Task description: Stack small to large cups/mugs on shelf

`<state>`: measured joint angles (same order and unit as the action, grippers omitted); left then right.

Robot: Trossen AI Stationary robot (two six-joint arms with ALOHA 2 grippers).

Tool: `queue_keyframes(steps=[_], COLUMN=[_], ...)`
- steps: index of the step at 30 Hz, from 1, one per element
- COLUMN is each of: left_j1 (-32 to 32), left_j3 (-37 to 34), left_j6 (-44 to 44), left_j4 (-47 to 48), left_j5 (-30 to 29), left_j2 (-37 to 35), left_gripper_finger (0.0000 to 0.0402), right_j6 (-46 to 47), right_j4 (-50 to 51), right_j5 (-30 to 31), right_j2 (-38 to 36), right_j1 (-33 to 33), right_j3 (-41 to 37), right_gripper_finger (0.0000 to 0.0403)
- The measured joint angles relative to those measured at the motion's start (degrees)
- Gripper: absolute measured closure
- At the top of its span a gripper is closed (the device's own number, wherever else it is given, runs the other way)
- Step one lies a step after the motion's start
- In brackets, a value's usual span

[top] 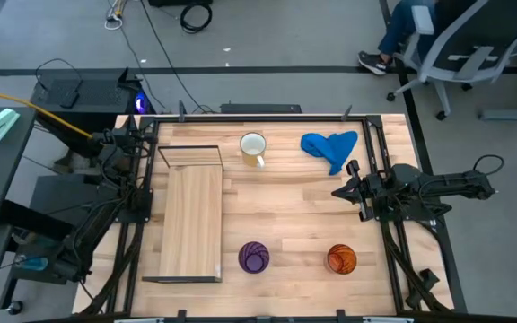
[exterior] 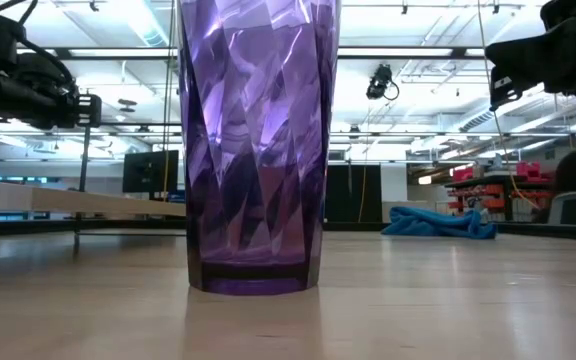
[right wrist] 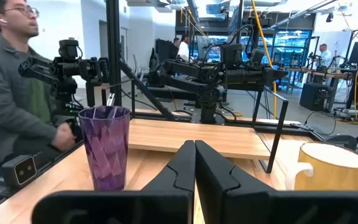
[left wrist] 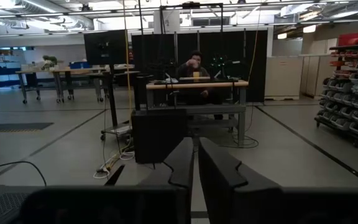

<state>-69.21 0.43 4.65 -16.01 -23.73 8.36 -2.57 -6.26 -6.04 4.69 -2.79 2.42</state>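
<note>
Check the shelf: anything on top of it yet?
Nothing: the shelf board is bare. The yellow mug, purple cup and orange cup stand on the table. Underneath is hidden.

The long light-wood shelf with thin dark frame (top: 191, 220) lies left. Right of it: yellow handled mug (top: 253, 146) and crumpled blue cloth (top: 330, 147) behind, purple faceted cup (top: 254, 257) and orange translucent cup (top: 341, 259) in front.

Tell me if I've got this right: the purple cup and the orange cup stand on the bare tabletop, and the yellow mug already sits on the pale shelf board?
Not quite. The yellow mug isn't on the shelf; the high view shows it on the plank tabletop, just beside the shelf's far end. The purple cup and orange cup do stand on the bare tabletop.
</note>
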Motion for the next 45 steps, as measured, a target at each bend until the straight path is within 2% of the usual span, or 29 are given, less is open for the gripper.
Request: queue_keyframes(steps=[9,19,45], left_j1=[0.0,0.0,0.0], left_j3=[0.0,0.0,0.0], left_j6=[0.0,0.0,0.0], left_j4=[0.0,0.0,0.0], left_j5=[0.0,0.0,0.0], left_j2=[0.0,0.0,0.0], left_gripper_finger=[0.0361,0.0371,0.0366], right_j6=[0.0,0.0,0.0], right_j4=[0.0,0.0,0.0], right_j5=[0.0,0.0,0.0], right_j2=[0.0,0.0,0.0], right_j1=[0.0,0.0,0.0], right_j3=[0.0,0.0,0.0], right_gripper_finger=[0.0387,0.0387,0.0387])
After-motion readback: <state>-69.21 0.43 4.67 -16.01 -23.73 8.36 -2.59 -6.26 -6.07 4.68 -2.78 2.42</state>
